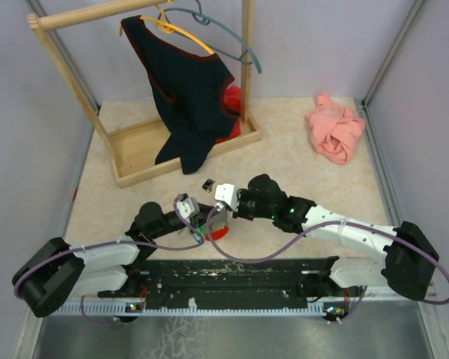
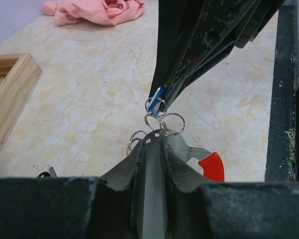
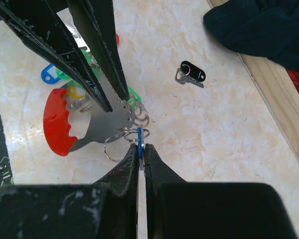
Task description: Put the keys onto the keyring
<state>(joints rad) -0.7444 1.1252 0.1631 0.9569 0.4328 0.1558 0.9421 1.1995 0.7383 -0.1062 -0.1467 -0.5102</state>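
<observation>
Silvery rings (image 2: 173,123), at least three in a linked cluster, sit where the two pincers meet over the desk (image 2: 89,99). One flat metal plate (image 3: 102,124) with one red plastic grip (image 3: 55,122) is held up off the desk, joined to the cluster. One blue-headed key (image 3: 139,137) is clamped in the right pincer (image 3: 139,149), whose fingers are pressed together on it; the key touches the rings. The left pincer (image 3: 115,103) stands narrowly parted, with its fingertips against the plate's upper edge. Whether it grips the plate cannot be told. At least three loose keys (image 3: 49,74), with blue, green and yellow heads, lie on the desk under the left pincer. One black-headed key (image 3: 192,74) lies well apart from them, near the wooden rack (image 3: 276,89).
</observation>
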